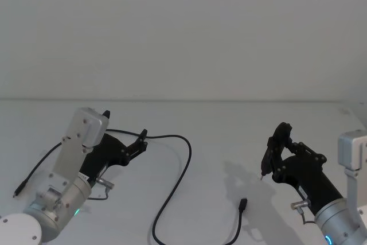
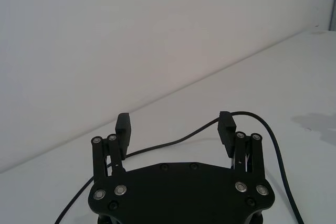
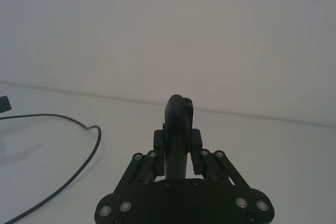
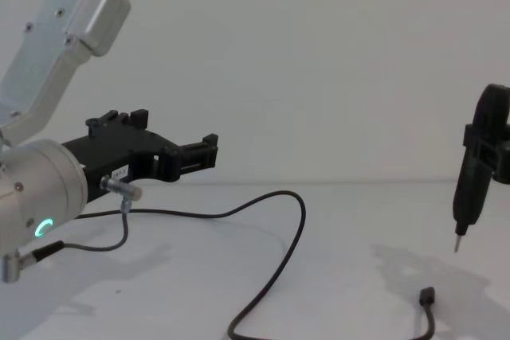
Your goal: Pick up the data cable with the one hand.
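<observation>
The data cable (image 1: 186, 164) is a thin black cord lying in loose curves on the white table (image 1: 229, 124); its small black plug (image 1: 243, 204) rests near the front centre. My left gripper (image 1: 142, 139) hovers open above the cable's far bend. In the left wrist view the cord (image 2: 273, 140) runs behind and between the spread fingers (image 2: 123, 125). From the chest, the left gripper (image 4: 209, 149) is clearly above the cable (image 4: 295, 228), not touching it. My right gripper (image 1: 275, 147) is shut on a pen-shaped screwdriver (image 4: 470, 189), held tip down over the table on the right.
A short grey wire with a metal connector (image 4: 119, 189) hangs from my left wrist. The cable's other end (image 1: 17, 190) lies at the far left. A white wall stands behind the table. The plug (image 4: 427, 296) lies nearer the front and to the left of the screwdriver tip.
</observation>
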You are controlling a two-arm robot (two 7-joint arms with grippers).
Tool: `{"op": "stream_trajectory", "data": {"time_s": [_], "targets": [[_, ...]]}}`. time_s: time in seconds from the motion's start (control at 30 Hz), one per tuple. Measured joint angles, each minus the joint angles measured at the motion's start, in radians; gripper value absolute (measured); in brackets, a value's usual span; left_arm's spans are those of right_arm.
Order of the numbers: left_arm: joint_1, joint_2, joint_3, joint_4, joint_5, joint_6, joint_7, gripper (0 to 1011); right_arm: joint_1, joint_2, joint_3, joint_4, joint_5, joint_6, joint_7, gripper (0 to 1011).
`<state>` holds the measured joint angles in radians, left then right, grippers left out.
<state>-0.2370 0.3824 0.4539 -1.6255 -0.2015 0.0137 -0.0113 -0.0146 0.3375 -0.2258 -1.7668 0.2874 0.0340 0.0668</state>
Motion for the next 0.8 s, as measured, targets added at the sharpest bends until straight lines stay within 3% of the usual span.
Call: {"op": "stream_trajectory", "data": {"time_s": [0.8], "targets": [[0.0,0.0,0.0,-0.001,0.0,0.0,0.0,1001,0.0,0.0,0.0,0.0,0.0,0.0,0.0,279]]}}
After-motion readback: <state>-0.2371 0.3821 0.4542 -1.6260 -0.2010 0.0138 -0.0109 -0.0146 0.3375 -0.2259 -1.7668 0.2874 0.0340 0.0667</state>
